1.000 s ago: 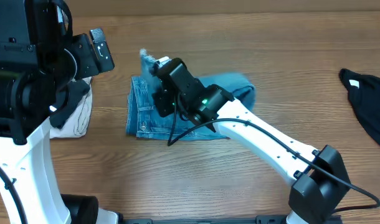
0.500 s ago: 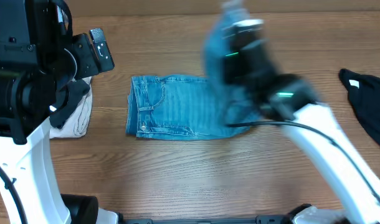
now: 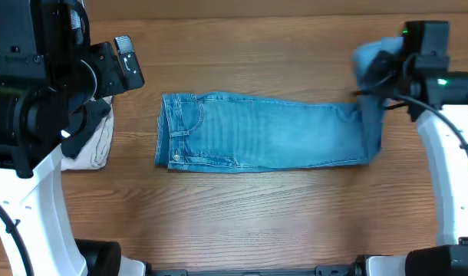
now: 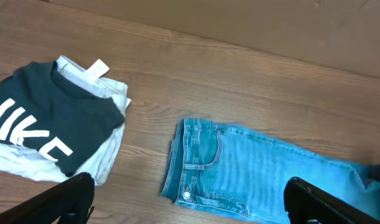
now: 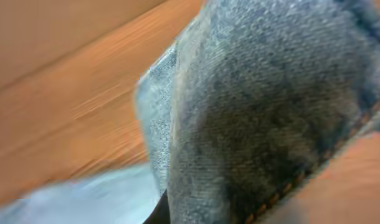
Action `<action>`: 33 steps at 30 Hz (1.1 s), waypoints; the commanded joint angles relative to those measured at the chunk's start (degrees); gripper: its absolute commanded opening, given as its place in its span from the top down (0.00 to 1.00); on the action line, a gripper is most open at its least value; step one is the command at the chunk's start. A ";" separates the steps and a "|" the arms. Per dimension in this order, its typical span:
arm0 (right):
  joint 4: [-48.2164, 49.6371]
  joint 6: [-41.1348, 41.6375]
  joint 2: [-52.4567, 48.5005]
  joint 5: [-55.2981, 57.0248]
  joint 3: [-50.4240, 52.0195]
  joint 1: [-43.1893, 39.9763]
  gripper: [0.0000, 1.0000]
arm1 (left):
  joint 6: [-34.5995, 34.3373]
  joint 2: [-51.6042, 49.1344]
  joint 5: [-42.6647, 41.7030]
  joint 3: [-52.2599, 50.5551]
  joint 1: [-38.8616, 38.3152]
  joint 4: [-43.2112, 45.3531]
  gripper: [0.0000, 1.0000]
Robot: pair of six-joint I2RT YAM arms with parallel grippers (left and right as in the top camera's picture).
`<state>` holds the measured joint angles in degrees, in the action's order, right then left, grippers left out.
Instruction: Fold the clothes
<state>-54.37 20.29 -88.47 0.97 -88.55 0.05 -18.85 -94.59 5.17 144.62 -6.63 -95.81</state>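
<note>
The jeans (image 3: 265,142) are light-blue denim, matt and coarsely woven up close, with tan seam stitching and a shiny metal button (image 4: 187,195). The table (image 3: 257,222) is smooth brown wood grain with a dull sheen. The top (image 4: 47,130) is soft matt black cloth with flat white print.

One pair of blue jeans (image 3: 272,142), one black lettered top (image 4: 53,124) — and one pale garment (image 4: 112,152).

This is a robotics lab test station: a plain wood-grain counter (image 3: 242,222) flanked by a white-and-black left arm (image 3: 34,199) and right arm (image 3: 453,184) trailing cables, with jeans (image 3: 272,142) and a folded pile of tops (image 4: 53,137) as test pieces.
</note>
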 commanded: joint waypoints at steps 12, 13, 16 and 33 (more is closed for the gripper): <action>5.01 17.73 -11.76 -2.97 -0.37 33.90 0.96 | 1.29 -0.24 -0.76 0.94 0.24 -0.07 0.00; 6.88 17.70 -13.35 -3.19 -0.37 35.34 0.96 | 1.29 -0.24 -0.76 0.94 0.24 -0.07 0.00; 13.16 16.76 -17.35 -3.61 -0.37 39.41 0.96 | 1.29 -0.24 -0.76 0.94 0.24 -0.07 0.00; 22.77 5.95 -25.35 -1.05 -0.22 45.27 0.64 | 1.29 -0.24 -2.21 0.94 0.24 -0.37 0.00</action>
<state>-34.04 30.81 -112.07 -0.80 -88.33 44.25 -18.85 -94.59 4.01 144.62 -6.63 -96.09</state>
